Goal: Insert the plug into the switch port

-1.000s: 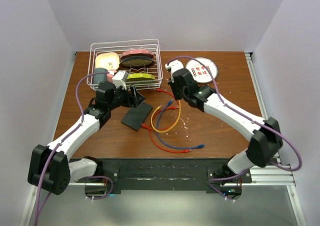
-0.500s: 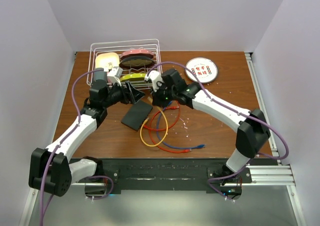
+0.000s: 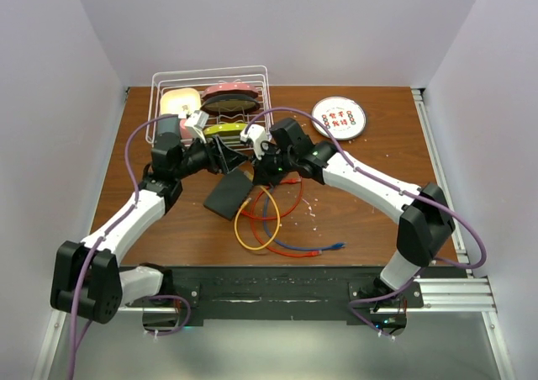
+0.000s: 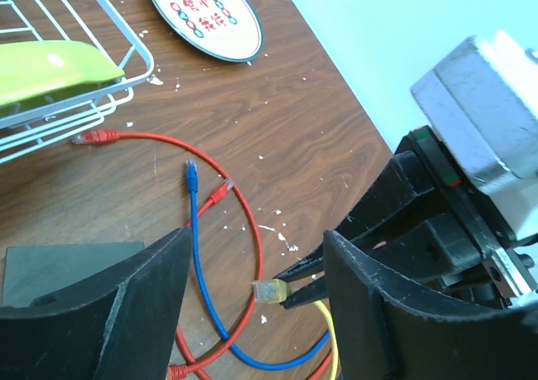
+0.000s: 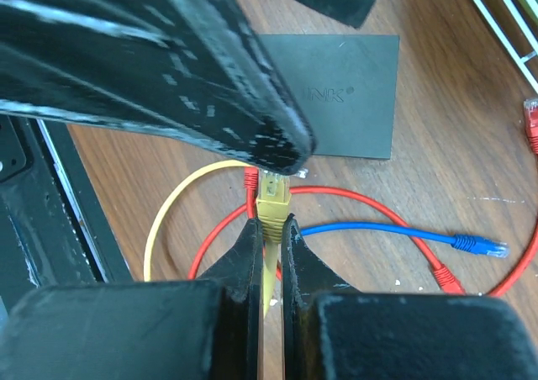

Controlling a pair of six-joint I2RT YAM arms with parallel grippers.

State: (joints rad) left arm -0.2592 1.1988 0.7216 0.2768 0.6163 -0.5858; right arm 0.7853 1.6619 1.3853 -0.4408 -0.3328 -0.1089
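Observation:
The switch [image 3: 228, 195] is a flat matte-black box lying on the wooden table; it also shows in the right wrist view [image 5: 336, 94] and at the lower left of the left wrist view [image 4: 59, 266]. My right gripper [image 3: 260, 171] is shut on the yellow plug [image 5: 273, 202], held just off the switch's back right corner. The plug also shows in the left wrist view [image 4: 271, 292]. Its yellow cable [image 3: 250, 229] loops on the table. My left gripper [image 3: 225, 159] is open and empty, its fingers [image 4: 126, 313] pointing toward the plug from the left. The switch's sockets do not show.
A white wire basket [image 3: 210, 69] with dishes stands at the back left. A round white disc with red marks [image 3: 338, 117] lies at the back right. Red cables [image 3: 290, 203] and a blue cable [image 3: 318, 250] lie tangled right of the switch.
My right arm has swung left with the yellow plug, dragging its cable, and now holds it beside the switch. My left gripper shifted slightly back and left.

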